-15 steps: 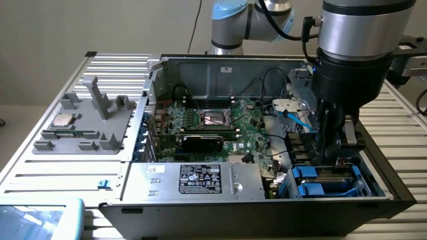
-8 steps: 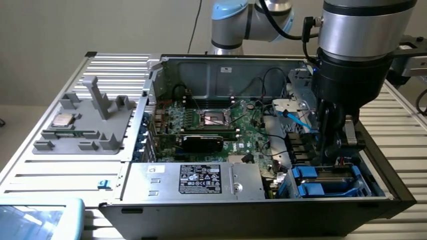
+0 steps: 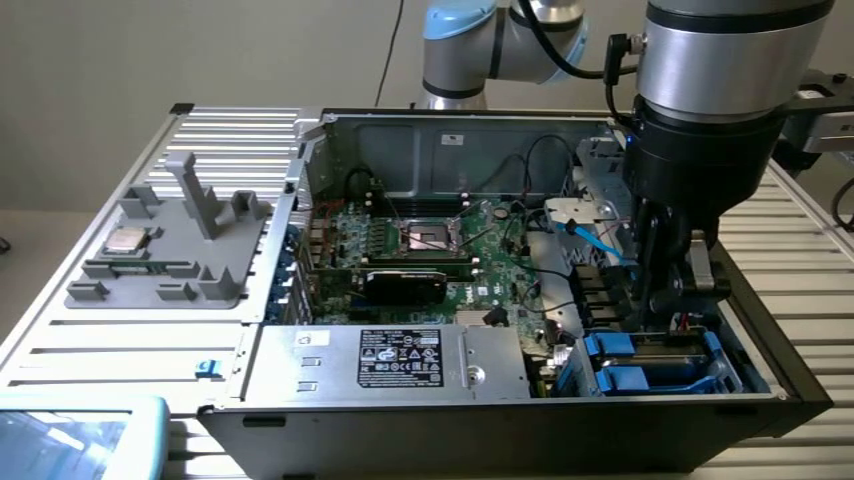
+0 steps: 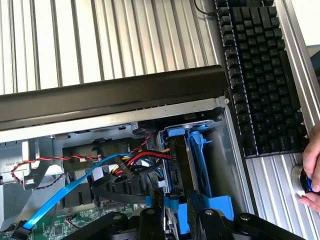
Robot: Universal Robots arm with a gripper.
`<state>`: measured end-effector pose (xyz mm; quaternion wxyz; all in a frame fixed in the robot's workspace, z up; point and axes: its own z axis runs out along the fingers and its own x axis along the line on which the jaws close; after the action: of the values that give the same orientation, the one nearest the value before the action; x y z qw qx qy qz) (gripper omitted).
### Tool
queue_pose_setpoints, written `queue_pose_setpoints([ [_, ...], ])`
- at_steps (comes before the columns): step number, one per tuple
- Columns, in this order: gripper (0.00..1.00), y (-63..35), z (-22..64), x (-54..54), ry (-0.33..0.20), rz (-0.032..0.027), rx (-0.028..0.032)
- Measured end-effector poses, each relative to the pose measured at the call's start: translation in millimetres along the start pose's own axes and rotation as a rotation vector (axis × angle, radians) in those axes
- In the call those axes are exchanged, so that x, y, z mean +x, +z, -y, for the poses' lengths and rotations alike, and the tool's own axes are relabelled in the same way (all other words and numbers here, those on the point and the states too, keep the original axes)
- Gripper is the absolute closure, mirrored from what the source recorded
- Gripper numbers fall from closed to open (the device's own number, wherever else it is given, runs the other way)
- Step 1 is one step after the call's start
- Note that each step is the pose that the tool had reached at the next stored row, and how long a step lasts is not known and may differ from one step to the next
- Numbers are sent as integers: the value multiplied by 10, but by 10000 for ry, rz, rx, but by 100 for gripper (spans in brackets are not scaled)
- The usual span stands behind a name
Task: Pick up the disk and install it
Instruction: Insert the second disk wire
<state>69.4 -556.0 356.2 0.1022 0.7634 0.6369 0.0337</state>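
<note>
The disk (image 4: pixel 180 160) stands on edge in the drive bay at the corner of the open computer case (image 3: pixel 534 420). It shows as a dark slab with its blue bracket (image 4: pixel 199 155) along the side, and its label is hidden. My gripper (image 4: pixel 181 219) reaches down into this bay, its black fingers (image 4: pixel 151 220) part open with a gap between them. In the exterior view the gripper (image 3: pixel 671 295) hangs low at the case's right end, just above the blue drive carriers (image 3: pixel 638 375).
Red, black and blue cables (image 4: pixel 125 167) lie close beside the bay. A silver box with a sticker (image 3: pixel 400 360) sits in the case front. A grey fixture with a small silver chip (image 3: pixel 127 240) lies at the exterior view's left. A keyboard (image 4: pixel 260 75) and a person's hand (image 4: pixel 312 172) lie outside the case.
</note>
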Motion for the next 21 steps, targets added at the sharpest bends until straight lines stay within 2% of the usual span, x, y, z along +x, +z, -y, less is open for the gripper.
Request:
queue_pose_setpoints([
  [4,70,0,0,-1,-31,-45,4],
  [5,77,0,0,0,-41,-62,6],
  [6,77,0,0,0,-49,-79,8],
  [7,84,0,0,0,-56,-96,10],
  [13,84,0,0,0,-108,-181,18],
  [21,84,0,0,0,-140,-193,17],
])
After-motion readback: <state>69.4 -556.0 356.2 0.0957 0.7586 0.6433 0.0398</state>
